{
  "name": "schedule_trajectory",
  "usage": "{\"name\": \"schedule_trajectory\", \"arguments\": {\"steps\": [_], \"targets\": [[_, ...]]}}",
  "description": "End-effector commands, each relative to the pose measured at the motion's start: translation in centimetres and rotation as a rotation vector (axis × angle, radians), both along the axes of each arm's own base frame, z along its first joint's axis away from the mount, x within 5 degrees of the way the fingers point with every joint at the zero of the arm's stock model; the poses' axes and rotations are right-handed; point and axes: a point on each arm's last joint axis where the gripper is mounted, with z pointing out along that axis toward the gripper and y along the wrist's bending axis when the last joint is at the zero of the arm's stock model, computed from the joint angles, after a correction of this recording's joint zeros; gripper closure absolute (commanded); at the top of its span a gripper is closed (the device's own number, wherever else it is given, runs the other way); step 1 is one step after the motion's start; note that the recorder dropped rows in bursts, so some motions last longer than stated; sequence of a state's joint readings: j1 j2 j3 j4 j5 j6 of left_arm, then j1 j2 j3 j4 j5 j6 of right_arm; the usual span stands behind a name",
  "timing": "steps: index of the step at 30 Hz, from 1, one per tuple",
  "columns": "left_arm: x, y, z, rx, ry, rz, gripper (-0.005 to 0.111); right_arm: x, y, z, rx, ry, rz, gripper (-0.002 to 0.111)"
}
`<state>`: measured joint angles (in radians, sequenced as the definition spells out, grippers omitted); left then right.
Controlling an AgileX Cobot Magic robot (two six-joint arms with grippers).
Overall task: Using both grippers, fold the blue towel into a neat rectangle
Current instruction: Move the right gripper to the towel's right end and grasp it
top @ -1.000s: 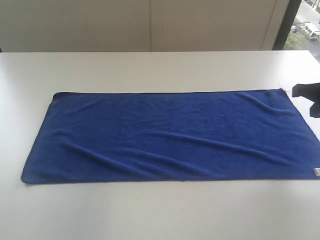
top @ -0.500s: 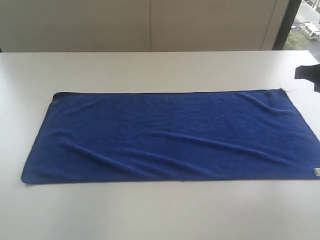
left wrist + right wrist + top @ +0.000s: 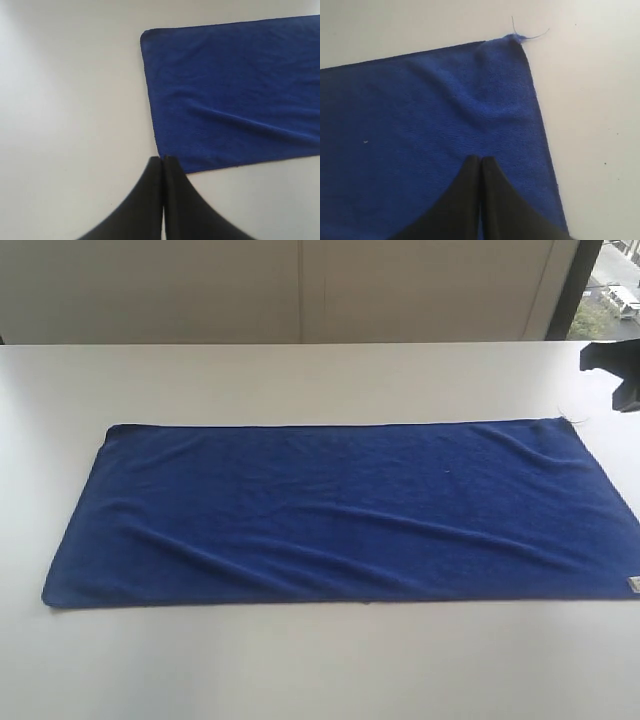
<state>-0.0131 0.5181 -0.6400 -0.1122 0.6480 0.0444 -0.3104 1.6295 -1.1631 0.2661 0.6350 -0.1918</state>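
Our left hand [image 3: 163, 159] is clenched, its two black fingers pressed flat together with nothing between them. Our right hand [image 3: 480, 159] is clenched the same way and is also empty.

We see the blue towel [image 3: 340, 510] spread in a single layer on the pale surface [image 3: 300, 380], not yet folded. It is a deep royal blue with a soft nap and forms a long rectangle, its length running from 9 o'clock to 3 o'clock across the exterior view. A few shallow wrinkles slant across it. A small white tag [image 3: 633, 584] sits at the corner near 4 o'clock, and a loose thread [image 3: 530, 36] curls from the corner near 2 o'clock.

The tips of our left hand hang over bare surface just beside the towel's corner at 8 o'clock, not touching the cloth. The tips of our right hand hang above the towel itself, near the corner with the thread. In the exterior view this hand shows only as a dark shape at the frame's edge near 2 o'clock.

Compared with a second ago, that dark shape has climbed from about 3 o'clock, level with the towel's far edge, to 2 o'clock. The towel has not shifted.
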Motion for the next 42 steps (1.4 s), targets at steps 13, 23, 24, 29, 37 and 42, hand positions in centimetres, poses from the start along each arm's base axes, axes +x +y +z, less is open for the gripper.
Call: {"name": "schedule_trajectory", "arguments": {"steps": [13, 23, 24, 29, 37, 42], "targets": [[-0.2, 0.0, -0.1, -0.003, 0.008, -0.005, 0.107, 3.3, -2.2, -5.4, 0.013, 0.176, 0.057, 0.059], [-0.2, 0.0, -0.1, -0.003, 0.008, -0.005, 0.107, 3.5, -2.3, -6.5, 0.021, 0.193, 0.054, 0.053], [-0.2, 0.0, -0.1, -0.003, 0.008, -0.005, 0.107, 3.5, -2.3, -6.5, 0.017, 0.195, 0.056, 0.053], [-0.2, 0.0, -0.1, -0.003, 0.008, -0.005, 0.107, 3.3, -2.5, -6.6, -0.026, 0.225, 0.087, 0.054], [-0.2, 0.0, -0.1, 0.001, 0.008, -0.004, 0.107, 3.3, -2.5, -6.6, -0.017, 0.221, 0.083, 0.054], [-0.2, 0.0, -0.1, 0.001, 0.008, -0.004, 0.107, 3.4, -2.5, -6.8, -0.009, 0.218, 0.078, 0.053]]}}
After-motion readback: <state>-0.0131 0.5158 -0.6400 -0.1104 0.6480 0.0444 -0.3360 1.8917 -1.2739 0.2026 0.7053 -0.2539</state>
